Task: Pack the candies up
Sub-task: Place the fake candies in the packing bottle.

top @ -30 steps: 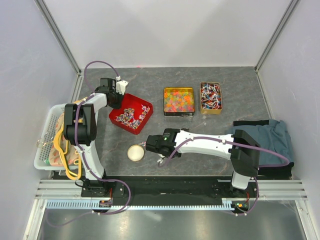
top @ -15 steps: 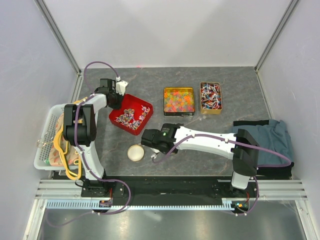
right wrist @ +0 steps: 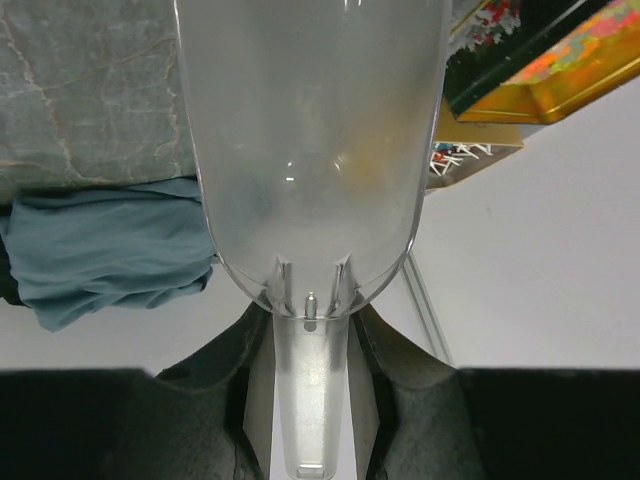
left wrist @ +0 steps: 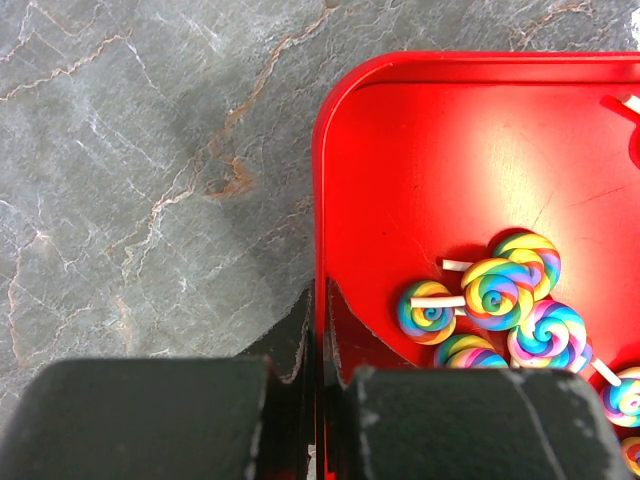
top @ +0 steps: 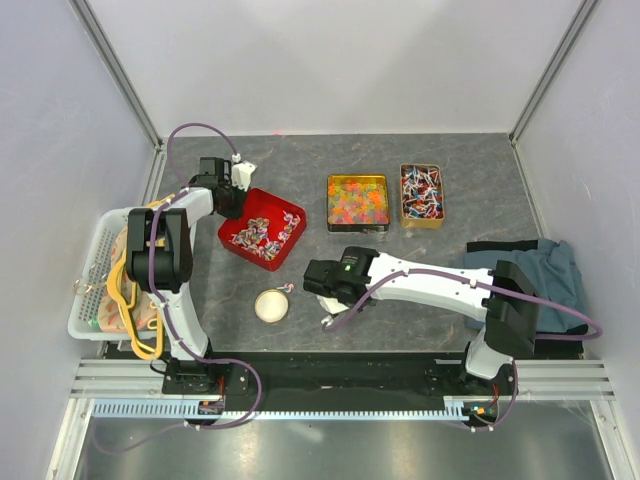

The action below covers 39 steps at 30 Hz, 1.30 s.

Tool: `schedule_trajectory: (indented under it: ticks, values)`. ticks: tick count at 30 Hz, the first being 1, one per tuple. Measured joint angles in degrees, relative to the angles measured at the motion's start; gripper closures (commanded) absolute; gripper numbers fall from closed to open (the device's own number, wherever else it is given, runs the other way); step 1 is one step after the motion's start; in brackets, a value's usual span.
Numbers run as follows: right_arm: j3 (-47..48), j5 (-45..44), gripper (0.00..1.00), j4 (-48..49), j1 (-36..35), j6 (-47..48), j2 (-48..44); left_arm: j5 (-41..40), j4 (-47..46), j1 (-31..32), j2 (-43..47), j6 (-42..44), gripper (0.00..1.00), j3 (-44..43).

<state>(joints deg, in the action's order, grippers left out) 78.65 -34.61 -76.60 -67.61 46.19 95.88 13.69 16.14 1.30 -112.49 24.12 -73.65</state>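
Left gripper (left wrist: pixel 318 375) clamps red tray (left wrist: pixel 420 180) rim; right gripper (right wrist: pixel 310 345) holds scoop (right wrist: pixel 310 150).

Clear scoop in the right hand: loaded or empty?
Empty. The right wrist view looks straight through the scoop, with nothing inside it; the right hand grips its handle.

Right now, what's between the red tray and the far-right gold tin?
A second gold tin of orange and yellow sweets lies between the red tray and the far-right gold tin, per the top view.
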Motion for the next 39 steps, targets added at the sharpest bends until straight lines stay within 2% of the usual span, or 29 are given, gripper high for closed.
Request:
schedule_trajectory:
  ticks: [8,30,33,39]
  values:
    - [-0.3,1.6,1.0,-0.2,0.0,-0.1,0.0,0.0,0.0,0.0,0.1,0.0,0.98,0.1]
    - [0.3,-5.0,1.0,9.2,1.4,1.2,7.0,0.2,-0.2,0.0,0.2,0.0,0.98,0.3]
    - [2.3,-4.7,1.0,9.4,1.5,1.6,7.4,0.2,-0.2,0.0,0.2,0.0,0.98,0.3]
    - [12.9,-2.1,1.0,8.2,2.7,1.4,7.8,0.2,-0.2,0.0,0.2,0.0,0.98,0.4]
